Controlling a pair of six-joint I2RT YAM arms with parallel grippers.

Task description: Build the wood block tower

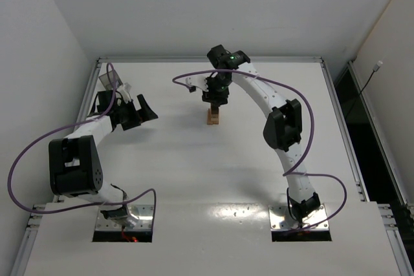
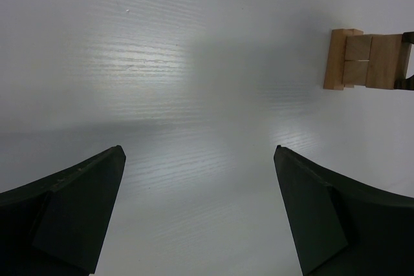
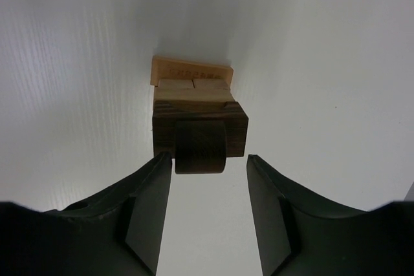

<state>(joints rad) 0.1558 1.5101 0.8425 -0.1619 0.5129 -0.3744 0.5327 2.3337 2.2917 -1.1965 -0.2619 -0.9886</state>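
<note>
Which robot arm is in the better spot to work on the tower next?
Probably right. The right end effector hangs at the tower, open around the dark top block. The left end effector sits far off to the side, open and empty.

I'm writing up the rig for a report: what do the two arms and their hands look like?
Both the left arm and right arm have white links with bulky black joint housings. A purple cable loops loosely along each. The left hand and right hand carry two dark, matte, wedge-shaped fingers. A small green light glows on the right wrist.
</note>
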